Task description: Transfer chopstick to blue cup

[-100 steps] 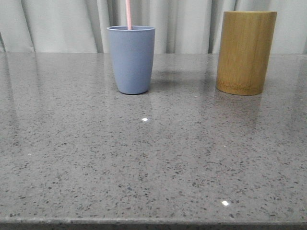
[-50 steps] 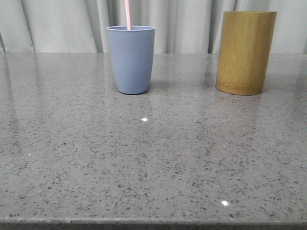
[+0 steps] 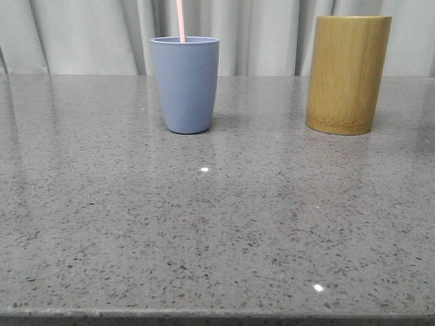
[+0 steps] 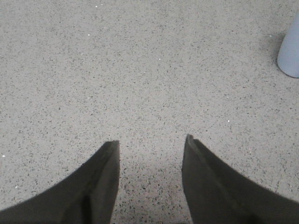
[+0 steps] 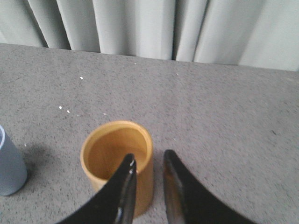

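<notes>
The blue cup (image 3: 185, 84) stood upright on the grey speckled counter (image 3: 217, 231). A thin pink chopstick (image 3: 181, 20) stuck up out of the cup and leaned a little. Only a short bit of it showed above the rim, and its top ran out of the picture. Whether there was one stick or more could not be told.

The yellow bamboo holder (image 3: 348, 75) also stood upright on the counter, to the right of the blue cup and well apart from it. It was taller than the blue cup. Pale curtains (image 3: 102, 34) hung behind both of them.

From the left wrist view, the left gripper (image 4: 151, 144) hung over bare counter with its two dark fingers spread wide. Nothing was between them. A small part of the blue cup (image 4: 289, 51) showed at the edge of that view, off to one side of the gripper.

From the right wrist view, the right gripper (image 5: 148, 161) was above the bamboo holder (image 5: 117, 156), over its rim. Its fingers were partly open with a clear gap between them, and they held nothing. The inside of the holder that could be seen looked bare. The blue cup (image 5: 9, 163) was well apart from the holder on its other side.
</notes>
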### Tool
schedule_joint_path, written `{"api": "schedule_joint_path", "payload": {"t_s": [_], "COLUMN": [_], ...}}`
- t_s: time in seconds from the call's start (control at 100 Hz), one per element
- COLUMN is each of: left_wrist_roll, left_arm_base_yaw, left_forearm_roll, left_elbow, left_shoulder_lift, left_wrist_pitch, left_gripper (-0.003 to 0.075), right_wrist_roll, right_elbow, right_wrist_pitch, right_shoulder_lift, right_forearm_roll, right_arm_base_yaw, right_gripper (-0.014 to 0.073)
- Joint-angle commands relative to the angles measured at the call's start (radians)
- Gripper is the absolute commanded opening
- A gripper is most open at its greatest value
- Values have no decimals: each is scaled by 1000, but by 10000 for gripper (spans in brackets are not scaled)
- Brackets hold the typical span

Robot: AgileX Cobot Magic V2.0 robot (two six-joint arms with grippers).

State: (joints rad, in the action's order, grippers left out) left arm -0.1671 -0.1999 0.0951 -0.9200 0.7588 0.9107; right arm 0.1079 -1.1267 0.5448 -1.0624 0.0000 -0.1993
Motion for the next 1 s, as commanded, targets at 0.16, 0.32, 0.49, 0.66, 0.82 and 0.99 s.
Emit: {"api": "schedule_joint_path", "payload": {"t_s": [0.16,0.32,0.49,0.66,0.82,0.99], "left_wrist_roll": [-14,-14,-14,-14,-12,-3], "left_arm_base_yaw": [2,2,2,2,2,2], "left_forearm_roll": [4,4,4,8,12,12], "left_elbow": [37,76,128,193,258,313], "left_shoulder_lift": [-71,-129,-204,-277,-345,-402], "left_wrist_pitch": [-120,-152,-202,-254,-285,-310], "left_gripper": [214,76,-19,-19,-19,-19], "right_wrist_roll": [6,6,6,6,6,6], "right_elbow": [170,282,381,486,575,637], "right_wrist_pitch": [-106,-111,-129,-188,-216,-230], "right_shoulder_lift": [241,380,511,635,735,803], "right_forearm_roll": [-13,-15,-15,-15,-15,-15], "right_arm_base_yaw": [18,18,18,18,18,18], "right_gripper": [118,-22,-98,-97,-97,-97]}}
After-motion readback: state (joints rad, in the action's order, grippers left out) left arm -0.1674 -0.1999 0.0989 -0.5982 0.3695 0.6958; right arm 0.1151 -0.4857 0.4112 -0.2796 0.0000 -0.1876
